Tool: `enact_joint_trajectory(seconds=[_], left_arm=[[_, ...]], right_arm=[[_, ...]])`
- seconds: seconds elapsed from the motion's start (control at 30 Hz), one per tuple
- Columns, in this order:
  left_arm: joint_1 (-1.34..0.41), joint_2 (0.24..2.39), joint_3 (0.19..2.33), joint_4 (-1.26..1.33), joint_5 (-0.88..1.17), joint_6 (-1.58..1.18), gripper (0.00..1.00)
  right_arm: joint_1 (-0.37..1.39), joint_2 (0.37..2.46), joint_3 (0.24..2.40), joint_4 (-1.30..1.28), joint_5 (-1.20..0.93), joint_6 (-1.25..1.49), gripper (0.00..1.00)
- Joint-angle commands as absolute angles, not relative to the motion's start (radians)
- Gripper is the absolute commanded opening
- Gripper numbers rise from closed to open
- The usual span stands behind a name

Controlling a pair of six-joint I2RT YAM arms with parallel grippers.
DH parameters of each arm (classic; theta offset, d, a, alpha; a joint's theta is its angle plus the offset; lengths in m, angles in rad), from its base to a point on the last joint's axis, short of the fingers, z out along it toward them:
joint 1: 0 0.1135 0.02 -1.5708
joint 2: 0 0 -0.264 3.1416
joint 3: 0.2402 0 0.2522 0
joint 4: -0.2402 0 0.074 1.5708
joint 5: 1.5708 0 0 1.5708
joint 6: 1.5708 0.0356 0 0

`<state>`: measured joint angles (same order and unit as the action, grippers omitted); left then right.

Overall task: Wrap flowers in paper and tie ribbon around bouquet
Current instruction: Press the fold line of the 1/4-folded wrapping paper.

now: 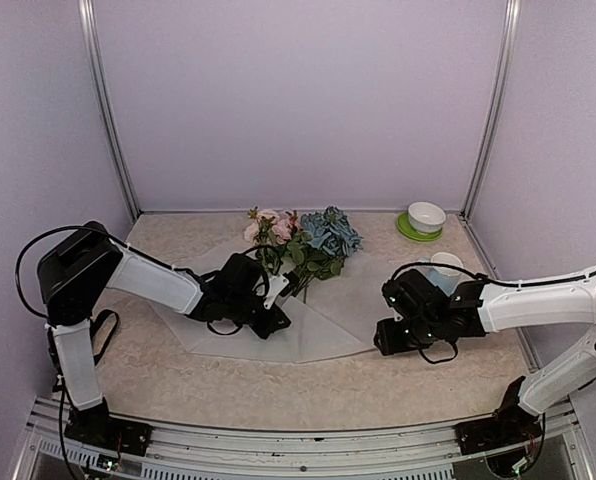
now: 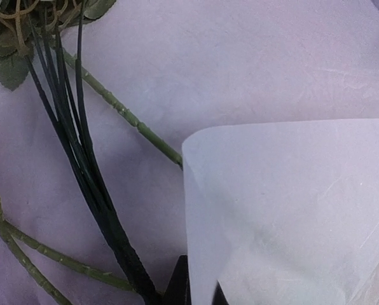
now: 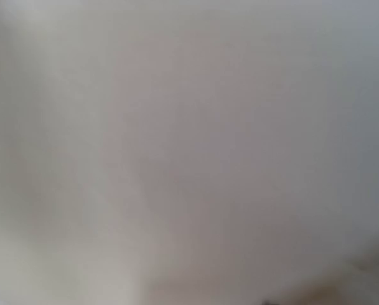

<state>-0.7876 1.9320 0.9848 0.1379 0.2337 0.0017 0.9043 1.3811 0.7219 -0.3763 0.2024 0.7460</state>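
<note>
The flowers (image 1: 303, 238), pink roses and a blue head, lie on the spread white paper (image 1: 328, 322) at mid-table, heads toward the back. My left gripper (image 1: 276, 302) sits by the stems and is shut on a lifted flap of the paper (image 2: 291, 210); the sheet rises between its black fingertips (image 2: 180, 289). Dark and green stems (image 2: 81, 159) run just left of that flap. My right gripper (image 1: 383, 337) hovers low over the paper's right edge. Blurred white paper (image 3: 189, 152) fills its wrist view, hiding its fingers. The ribbon is out of view.
A white bowl on a green saucer (image 1: 425, 220) stands at the back right corner. A pale cup (image 1: 444, 266) sits just behind my right arm. Booth walls and metal posts (image 1: 108, 110) close in the table on three sides.
</note>
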Motion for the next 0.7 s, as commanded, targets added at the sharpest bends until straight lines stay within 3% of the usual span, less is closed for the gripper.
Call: enact_joint_trajectory(seconds=[0.0, 0.23, 0.47, 0.67], left_arm=[[-0.805, 1.951, 1.0, 0.137, 0.228, 0.031, 0.0], [-0.817, 1.901, 1.055, 0.08, 0.226, 0.076, 0.0], [-0.807, 1.898, 1.09, 0.045, 0.225, 0.105, 0.0], [-0.779, 1.911, 1.094, 0.073, 0.245, 0.103, 0.0]], right_arm=[[0.917, 1.34, 0.808, -0.641, 0.308, 0.74, 0.47], [0.947, 1.356, 0.981, -0.726, 0.326, 0.595, 0.49], [0.943, 1.382, 1.013, -0.421, -0.098, 0.353, 0.75], [0.83, 1.571, 1.029, -0.241, -0.268, 0.302, 0.82]])
